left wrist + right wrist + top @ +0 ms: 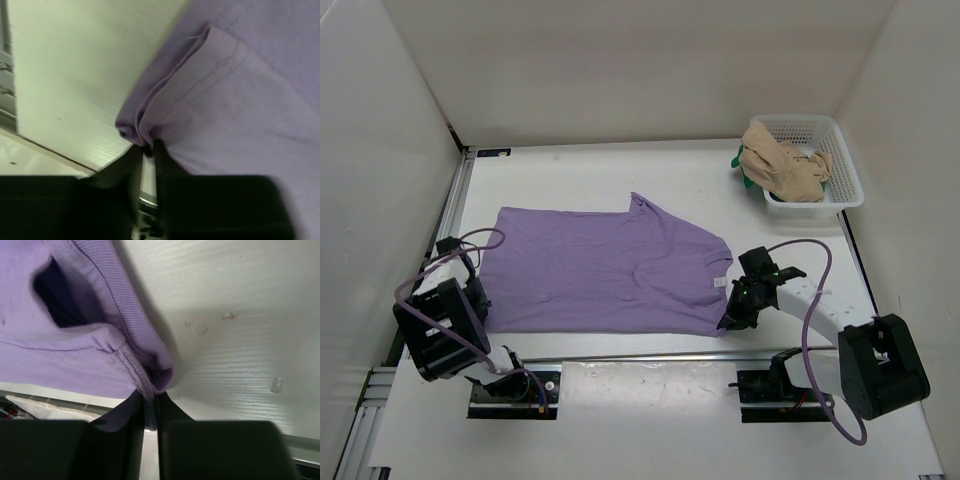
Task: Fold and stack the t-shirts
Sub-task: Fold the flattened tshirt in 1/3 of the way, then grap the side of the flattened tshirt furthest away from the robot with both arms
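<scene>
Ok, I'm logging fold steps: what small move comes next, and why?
Probably raise both arms together to fold the near edge over: the left gripper and right gripper each pinch a near corner of the lavender shirt, which lies flat.

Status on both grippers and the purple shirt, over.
Left gripper shut on lavender t-shirt corner. Right gripper shut beside its collar. Shirt spread flat. Tan t-shirt, green t-shirt at basket, nothing blocking.

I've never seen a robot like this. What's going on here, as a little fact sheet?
purple shirt: lying flat on the table
left gripper: shut on a hemmed corner of the purple shirt
right gripper: shut on its edge beside the ribbed collar
basket: far right of table
tan shirt: crumpled in basket
green shirt: barely visible at basket's left side
</scene>
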`<state>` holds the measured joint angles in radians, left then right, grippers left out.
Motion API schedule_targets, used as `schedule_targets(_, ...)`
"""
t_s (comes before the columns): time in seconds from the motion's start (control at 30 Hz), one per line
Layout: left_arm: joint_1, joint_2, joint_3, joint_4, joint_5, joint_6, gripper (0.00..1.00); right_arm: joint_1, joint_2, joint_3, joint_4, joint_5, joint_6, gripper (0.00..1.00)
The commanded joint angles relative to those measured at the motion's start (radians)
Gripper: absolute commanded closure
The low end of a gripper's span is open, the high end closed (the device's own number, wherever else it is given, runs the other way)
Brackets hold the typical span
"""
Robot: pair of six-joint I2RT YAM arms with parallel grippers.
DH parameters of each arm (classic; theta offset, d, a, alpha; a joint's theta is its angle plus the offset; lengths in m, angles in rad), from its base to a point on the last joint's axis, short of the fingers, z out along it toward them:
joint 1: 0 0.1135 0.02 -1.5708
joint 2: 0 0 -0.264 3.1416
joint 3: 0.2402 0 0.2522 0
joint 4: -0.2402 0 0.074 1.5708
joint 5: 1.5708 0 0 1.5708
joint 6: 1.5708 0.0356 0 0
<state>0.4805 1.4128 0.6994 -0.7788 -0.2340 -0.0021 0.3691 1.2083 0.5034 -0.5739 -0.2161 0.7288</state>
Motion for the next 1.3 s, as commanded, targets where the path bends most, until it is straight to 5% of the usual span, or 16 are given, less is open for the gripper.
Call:
schedule_targets(0.0,0.007,0.032,-0.023,0.049,0.082,0.002,0.83,0.007,-0.029,-0.026,-0.027,0.099,0.014,0.89)
schedule_targets(0.1,0.007,-0.006,-0.032,0.049,0.091,0.002,0.9,0.007,-0.059,-0.017,-0.066,0.135,0.032,1.0)
schedule_targets(0.37,0.007,-0.296,-0.195,-0.023,-0.057,0.002,0.9,0.007,-0.216,0.015,-0.231,0.217,0.119,1.0)
schedule_targets(0.4,0.007,-0.313,-0.204,-0.033,-0.057,0.002,0.9,0.007,-0.245,0.015,-0.244,0.228,0.119,0.96)
schedule_targets(0.43,0.007,-0.328,-0.204,-0.043,-0.041,0.002,0.9,0.007,-0.256,0.004,-0.244,0.237,0.132,0.78)
schedule_targets(0.5,0.007,-0.339,-0.204,-0.078,-0.018,0.002,0.5,0.007,-0.266,0.02,-0.244,0.238,0.132,0.18)
schedule_targets(0.53,0.007,-0.348,-0.19,-0.089,-0.018,0.002,0.26,0.007,-0.266,0.041,-0.273,0.25,0.132,0.13)
schedule_targets(0.57,0.007,-0.348,-0.173,-0.099,-0.007,0.002,0.14,0.007,-0.266,0.066,-0.273,0.264,0.104,0.11)
schedule_targets(0.6,0.007,-0.348,-0.122,-0.108,-0.007,0.002,0.05,0.007,-0.266,0.134,-0.283,0.277,0.092,0.09)
schedule_targets(0.67,0.007,-0.348,-0.048,-0.118,0.021,0.002,0.02,0.007,-0.254,0.223,-0.284,0.303,0.045,0.08)
schedule_targets(0.87,0.003,-0.212,0.343,-0.045,0.273,0.002,0.0,0.05,0.161,0.715,-0.256,0.239,-0.243,0.0)
schedule_targets(0.97,-0.075,0.042,0.593,-0.045,0.279,0.002,0.0,0.089,0.676,1.268,-0.369,0.215,-0.33,0.0)
schedule_targets(1.07,-0.137,0.294,0.813,-0.059,0.22,0.002,0.0,0.1,0.974,1.853,-0.486,0.141,-0.356,0.0)
schedule_targets(1.13,-0.157,0.444,0.896,-0.059,0.231,0.002,0.0,0.09,1.134,1.928,-0.375,0.059,-0.281,0.0)
schedule_targets(1.23,-0.166,0.598,1.041,-0.07,0.249,0.002,0.0,0.09,1.189,1.732,-0.032,0.02,-0.148,0.03)
schedule_targets(1.27,-0.166,0.629,1.063,-0.07,0.249,0.002,0.0,0.099,1.211,1.741,-0.03,0.02,-0.132,0.03)
